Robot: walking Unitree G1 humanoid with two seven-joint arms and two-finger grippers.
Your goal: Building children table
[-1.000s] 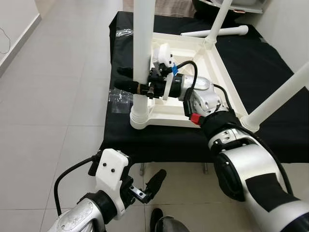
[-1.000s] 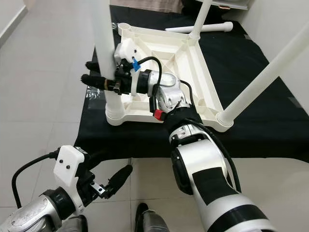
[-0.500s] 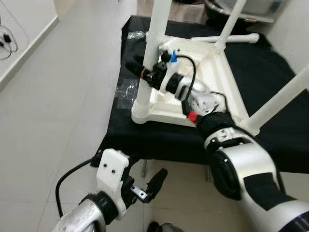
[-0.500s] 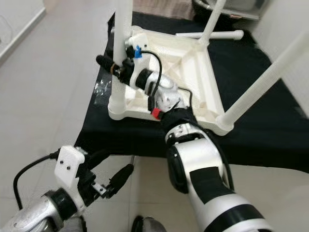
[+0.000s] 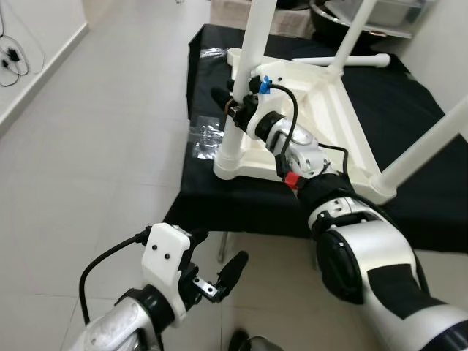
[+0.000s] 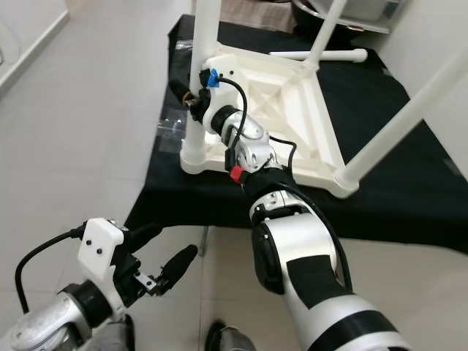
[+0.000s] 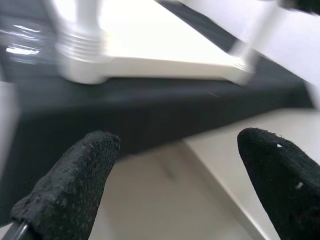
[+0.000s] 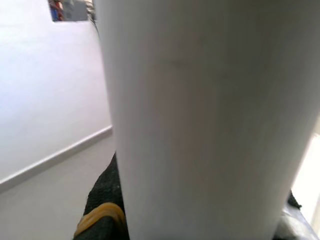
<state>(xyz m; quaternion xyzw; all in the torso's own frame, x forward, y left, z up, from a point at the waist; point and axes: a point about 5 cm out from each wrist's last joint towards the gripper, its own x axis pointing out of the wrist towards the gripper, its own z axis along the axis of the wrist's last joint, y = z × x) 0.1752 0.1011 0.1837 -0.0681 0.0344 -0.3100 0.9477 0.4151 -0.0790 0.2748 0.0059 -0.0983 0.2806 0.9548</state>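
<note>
Right wrist view is nearly all white leg [image 8: 200, 115], so I can't see the fingertips there. From the head views, right gripper [image 5: 232, 108] is pinching that leg [image 5: 245, 80], near the tabletop's front-left corner. Leg tops are cut off by the frame.

Tabletop [image 5: 322, 117] lies upside down on the black cloth [image 5: 409, 102], ribbed underside up. One loose leg [image 5: 344, 61] lies at the far edge. A clear plastic bag [image 5: 207, 137] sits on the cloth's left edge; contents unreadable.

Left gripper [image 5: 219, 274] is held at about table height, in front of the table, fingers [image 7: 70, 185] spread, holding nothing. Its wrist view is blurred.
</note>
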